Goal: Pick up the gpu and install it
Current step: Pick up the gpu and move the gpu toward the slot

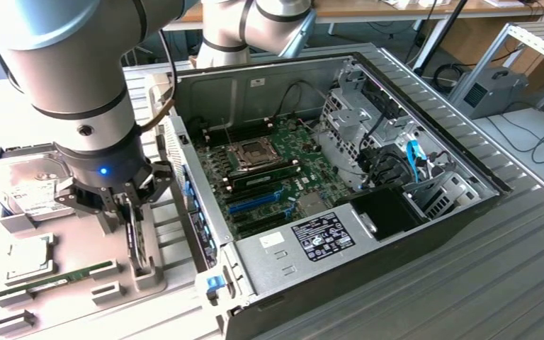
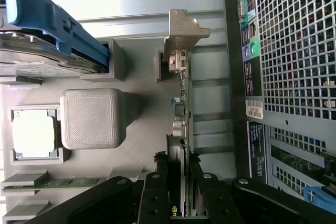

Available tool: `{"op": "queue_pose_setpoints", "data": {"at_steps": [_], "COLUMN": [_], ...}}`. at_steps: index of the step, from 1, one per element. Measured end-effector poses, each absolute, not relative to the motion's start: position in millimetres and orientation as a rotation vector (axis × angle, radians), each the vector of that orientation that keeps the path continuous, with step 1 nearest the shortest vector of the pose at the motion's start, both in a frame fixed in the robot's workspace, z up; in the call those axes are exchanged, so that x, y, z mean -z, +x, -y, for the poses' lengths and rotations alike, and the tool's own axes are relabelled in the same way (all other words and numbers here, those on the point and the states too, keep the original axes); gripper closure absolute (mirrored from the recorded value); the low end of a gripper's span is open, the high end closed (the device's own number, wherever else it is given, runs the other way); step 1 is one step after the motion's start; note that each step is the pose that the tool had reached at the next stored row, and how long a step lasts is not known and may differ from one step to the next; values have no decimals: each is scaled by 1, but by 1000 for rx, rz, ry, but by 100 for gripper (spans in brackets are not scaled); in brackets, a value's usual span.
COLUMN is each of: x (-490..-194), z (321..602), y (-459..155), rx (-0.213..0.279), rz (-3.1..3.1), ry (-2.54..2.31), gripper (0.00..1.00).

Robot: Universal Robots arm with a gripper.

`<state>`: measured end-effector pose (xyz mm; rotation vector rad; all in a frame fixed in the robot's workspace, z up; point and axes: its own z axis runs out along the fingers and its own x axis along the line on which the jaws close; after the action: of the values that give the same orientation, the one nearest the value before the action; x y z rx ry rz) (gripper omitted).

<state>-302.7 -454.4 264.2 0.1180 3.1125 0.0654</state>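
The gpu (image 1: 138, 244) stands edge-on in a slot of the grey holder plate (image 1: 159, 283) at the exterior view's left, beside the open computer case (image 1: 414, 234). In the wrist view its thin green edge (image 2: 184, 103) runs away from me to the silver end bracket (image 2: 181, 30). My gripper (image 1: 128, 212) hangs straight down over the card. Its black fingers (image 2: 157, 192) sit on both faces of the card, shut on it (image 2: 184, 195). The card's lower edge still sits in the holder.
On the same plate lie a hard drive (image 1: 26, 180) in a blue carrier (image 2: 52, 19), a square processor chip (image 2: 32, 132) and a RAM stick (image 1: 54, 278). The case's perforated rear wall (image 2: 299, 51) stands right beside the card. The motherboard (image 1: 272, 163) lies exposed inside the case.
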Motion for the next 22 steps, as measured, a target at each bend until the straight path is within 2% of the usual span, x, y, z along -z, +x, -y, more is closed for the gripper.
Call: {"op": "queue_pose_setpoints", "data": {"at_steps": [22], "x": [-272], "z": [454], "y": [-303], "rx": [-66], "rz": [-3112], "ry": [118], "gripper": [74]}}
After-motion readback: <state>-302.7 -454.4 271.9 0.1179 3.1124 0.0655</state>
